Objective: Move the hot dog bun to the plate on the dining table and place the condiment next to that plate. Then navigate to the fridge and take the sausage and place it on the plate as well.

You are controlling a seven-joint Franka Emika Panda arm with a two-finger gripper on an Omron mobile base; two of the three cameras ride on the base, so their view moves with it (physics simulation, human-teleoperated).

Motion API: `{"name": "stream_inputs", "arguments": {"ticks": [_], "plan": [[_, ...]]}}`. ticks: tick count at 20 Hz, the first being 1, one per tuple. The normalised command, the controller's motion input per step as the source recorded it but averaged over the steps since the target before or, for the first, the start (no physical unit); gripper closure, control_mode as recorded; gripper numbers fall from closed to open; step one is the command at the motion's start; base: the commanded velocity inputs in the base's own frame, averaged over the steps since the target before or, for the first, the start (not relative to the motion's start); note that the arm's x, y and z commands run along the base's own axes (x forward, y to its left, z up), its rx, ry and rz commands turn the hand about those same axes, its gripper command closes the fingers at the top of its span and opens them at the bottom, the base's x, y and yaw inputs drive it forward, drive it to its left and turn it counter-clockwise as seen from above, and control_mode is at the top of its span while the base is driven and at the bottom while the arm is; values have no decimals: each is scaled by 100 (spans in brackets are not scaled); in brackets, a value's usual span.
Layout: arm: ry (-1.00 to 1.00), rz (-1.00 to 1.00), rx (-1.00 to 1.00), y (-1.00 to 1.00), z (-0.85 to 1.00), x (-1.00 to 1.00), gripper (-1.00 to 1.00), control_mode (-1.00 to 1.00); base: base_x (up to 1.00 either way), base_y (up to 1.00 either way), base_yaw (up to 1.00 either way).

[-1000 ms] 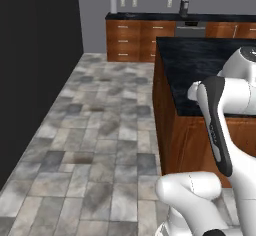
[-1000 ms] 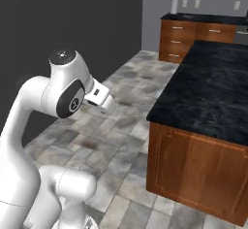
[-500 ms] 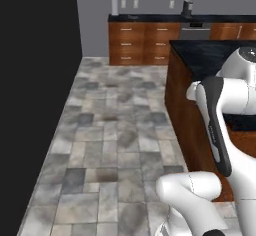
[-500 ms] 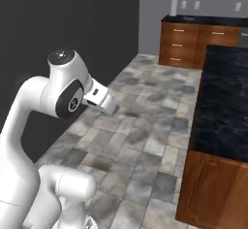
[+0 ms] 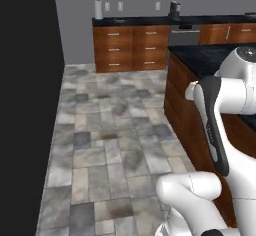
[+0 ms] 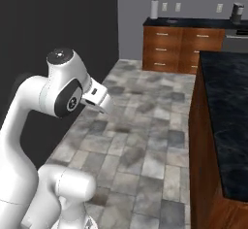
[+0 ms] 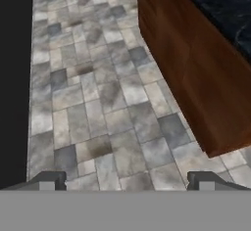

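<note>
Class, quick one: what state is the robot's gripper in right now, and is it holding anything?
Gripper: open, jaws spread wide, nothing between them; only the tiled floor beyond.

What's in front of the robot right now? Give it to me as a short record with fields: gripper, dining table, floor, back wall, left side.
gripper: gripper open, empty, fingertips wide apart, pointing down at the floor
dining table: dining table to the robot's right, black marbled top on a reddish-brown wood base; the stretch of top in sight is bare
floor: grey stone tile floor
back wall: wood drawer cabinets under a dark counter, white roll standing on it
left side: tall dark wall
</note>
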Motion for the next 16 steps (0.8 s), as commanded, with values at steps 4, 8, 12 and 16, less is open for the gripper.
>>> {"name": "stream_inputs", "arguments": {"ticks": [4, 8, 12, 16], "plan": [[0, 0, 0, 0, 0, 0, -100, 100, 100, 39, -23], [0, 0, 0, 0, 0, 0, -100, 100, 100, 47, -19], [0, 0, 0, 0, 0, 0, -100, 100, 100, 50, -15], [0, 0, 0, 0, 0, 0, -100, 100, 100, 43, -12]]}}
